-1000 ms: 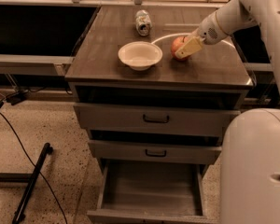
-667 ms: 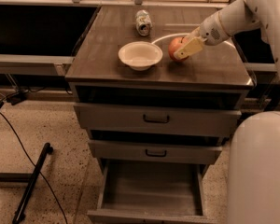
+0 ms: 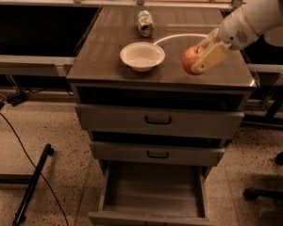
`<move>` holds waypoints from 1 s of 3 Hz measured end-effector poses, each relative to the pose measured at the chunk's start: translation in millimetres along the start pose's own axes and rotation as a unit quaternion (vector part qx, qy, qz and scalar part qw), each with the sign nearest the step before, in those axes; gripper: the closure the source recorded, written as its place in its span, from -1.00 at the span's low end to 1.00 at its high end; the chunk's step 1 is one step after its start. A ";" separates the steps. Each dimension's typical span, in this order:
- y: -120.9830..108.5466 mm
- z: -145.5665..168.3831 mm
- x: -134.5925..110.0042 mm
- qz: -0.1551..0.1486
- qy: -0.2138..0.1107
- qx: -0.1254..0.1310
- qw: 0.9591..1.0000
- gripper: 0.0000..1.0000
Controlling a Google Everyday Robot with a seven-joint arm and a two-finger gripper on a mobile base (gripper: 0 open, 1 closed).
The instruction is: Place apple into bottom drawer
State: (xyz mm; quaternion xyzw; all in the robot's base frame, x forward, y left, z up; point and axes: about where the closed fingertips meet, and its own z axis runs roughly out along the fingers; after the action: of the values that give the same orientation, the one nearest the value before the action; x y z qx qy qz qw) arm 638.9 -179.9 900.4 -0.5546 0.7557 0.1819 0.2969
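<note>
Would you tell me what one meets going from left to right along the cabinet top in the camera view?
Bowl → apple → pincer, shut on the apple near the right side of the cabinet top. The can is left out: it lies behind the bowl, in line with it.

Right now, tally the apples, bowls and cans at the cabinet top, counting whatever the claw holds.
Apple: 1, gripped in the claw over the right side of the cabinet top
Bowl: 1, white
Can: 1, lying on its side
Total: 3
</note>
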 end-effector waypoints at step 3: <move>51.3 31.2 50.0 0.012 -0.094 -0.010 0.995 1.00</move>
State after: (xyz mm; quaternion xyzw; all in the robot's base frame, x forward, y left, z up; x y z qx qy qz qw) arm 587.6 -181.3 841.4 -0.5288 0.7295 0.2441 0.3586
